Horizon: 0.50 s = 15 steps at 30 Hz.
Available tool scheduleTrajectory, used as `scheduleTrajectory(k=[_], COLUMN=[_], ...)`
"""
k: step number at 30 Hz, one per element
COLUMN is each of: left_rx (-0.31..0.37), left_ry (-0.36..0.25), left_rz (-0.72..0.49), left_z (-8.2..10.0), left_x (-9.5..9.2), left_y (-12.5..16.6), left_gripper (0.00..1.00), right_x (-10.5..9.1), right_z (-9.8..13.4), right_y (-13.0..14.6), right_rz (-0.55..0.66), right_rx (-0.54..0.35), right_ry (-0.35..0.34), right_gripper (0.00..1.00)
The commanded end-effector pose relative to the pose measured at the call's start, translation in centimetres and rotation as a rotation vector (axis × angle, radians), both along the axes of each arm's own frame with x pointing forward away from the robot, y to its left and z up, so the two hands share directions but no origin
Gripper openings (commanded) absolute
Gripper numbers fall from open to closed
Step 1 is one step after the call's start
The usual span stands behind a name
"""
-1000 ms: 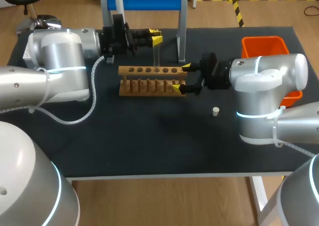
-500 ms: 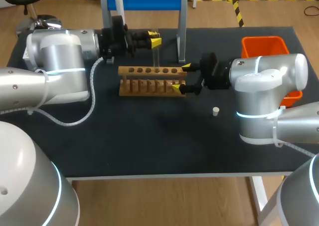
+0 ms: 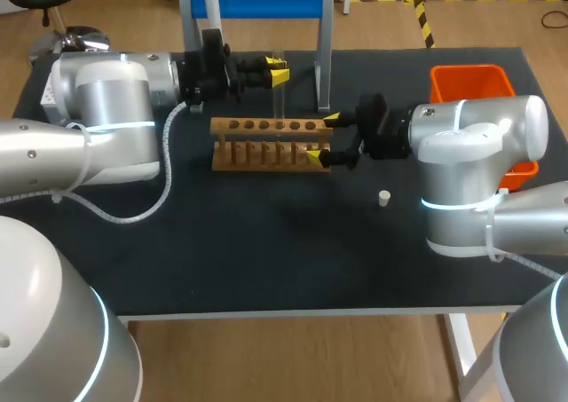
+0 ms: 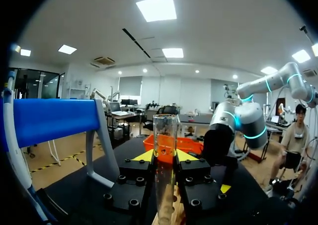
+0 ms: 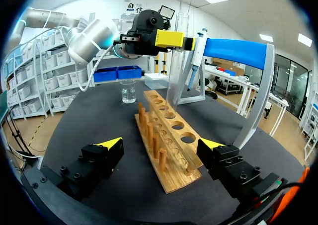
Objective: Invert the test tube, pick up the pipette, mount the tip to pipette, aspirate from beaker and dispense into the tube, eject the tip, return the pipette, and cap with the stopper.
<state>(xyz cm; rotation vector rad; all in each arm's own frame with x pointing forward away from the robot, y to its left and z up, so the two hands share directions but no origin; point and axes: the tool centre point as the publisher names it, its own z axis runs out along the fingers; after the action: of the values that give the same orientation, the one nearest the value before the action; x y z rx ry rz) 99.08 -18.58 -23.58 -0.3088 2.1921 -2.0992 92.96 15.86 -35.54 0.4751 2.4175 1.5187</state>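
Your left gripper [image 3: 279, 70] pinches test tube [image 4: 165, 135] upright over rack [image 3: 266, 145], near table [image 3: 266, 242] far edge. Your right gripper [image 3: 322, 137] wide open around rack end, holds nothing.

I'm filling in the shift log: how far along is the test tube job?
Nothing looks finished. In hand: the left gripper holds the clear glass test tube mouth up above the wooden rack, whose end sits inside the open right gripper. Left: the pipette hangs on its blue stand, the glass beaker waits, the small white stopper lies loose.
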Motion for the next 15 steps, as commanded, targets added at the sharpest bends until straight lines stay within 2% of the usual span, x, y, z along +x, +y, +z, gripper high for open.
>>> scheduleTrajectory(k=[1, 15], left_rx=[0.005, 0.014], left_ry=[-0.001, -0.031], left_rz=[-0.001, 0.003], left_z=[-0.15, -0.7], left_x=[0.06, 0.06], left_y=[-0.09, -0.27], left_gripper=[0.0, 0.0], right_x=[0.02, 0.02], right_z=[0.02, 0.02], right_y=[-0.07, -0.07], right_rz=[0.002, 0.002], right_rx=[-0.001, -0.001], right_ry=[0.001, 0.001], right_gripper=[1.0, 1.0])
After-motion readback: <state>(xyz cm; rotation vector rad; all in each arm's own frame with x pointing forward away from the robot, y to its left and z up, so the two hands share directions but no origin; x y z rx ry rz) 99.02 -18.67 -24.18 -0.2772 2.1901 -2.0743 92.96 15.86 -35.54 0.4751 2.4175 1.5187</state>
